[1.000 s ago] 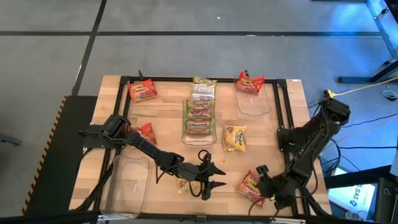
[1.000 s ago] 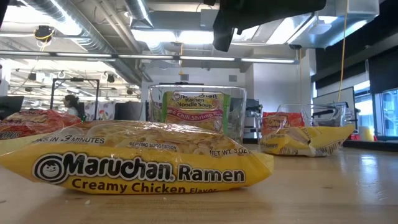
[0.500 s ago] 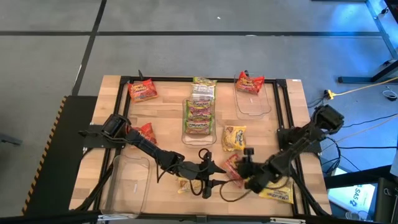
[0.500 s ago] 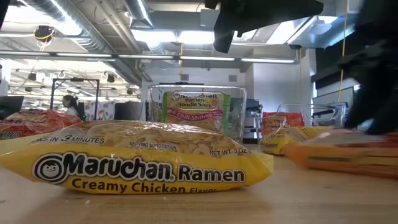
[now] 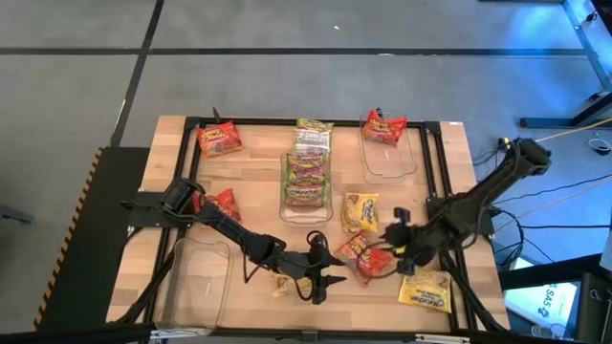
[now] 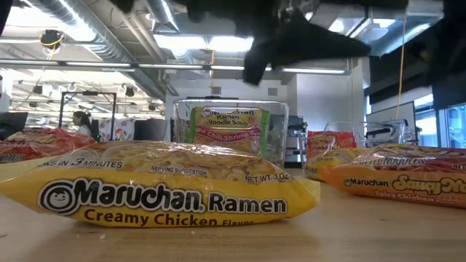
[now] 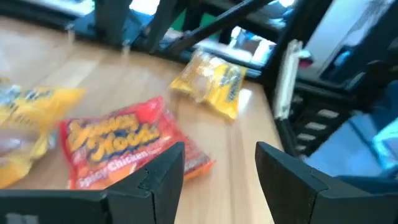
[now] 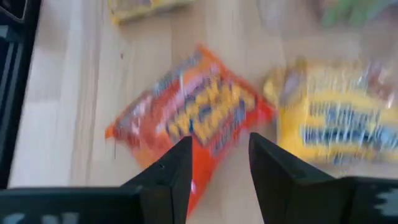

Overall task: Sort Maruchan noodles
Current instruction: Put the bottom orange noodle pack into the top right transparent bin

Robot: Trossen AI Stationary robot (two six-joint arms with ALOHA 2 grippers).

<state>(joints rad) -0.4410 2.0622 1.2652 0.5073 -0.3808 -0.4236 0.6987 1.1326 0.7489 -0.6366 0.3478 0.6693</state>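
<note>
Three green packets (image 5: 306,170) in middle bin (image 5: 287,212), one red packet (image 5: 384,126) in right bin (image 5: 390,168), both claws parted.

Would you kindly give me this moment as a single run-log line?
right claw: open, over red Saucy Noodles packet | left claw: open, beside that packet | packet: flat on table

Open-plan lab or workshop, exposed ceiling ducts (image 6: 87,22), strip lights (image 6: 196,42), cluttered workbenches (image 6: 109,127), grey floor (image 5: 287,86)
</note>
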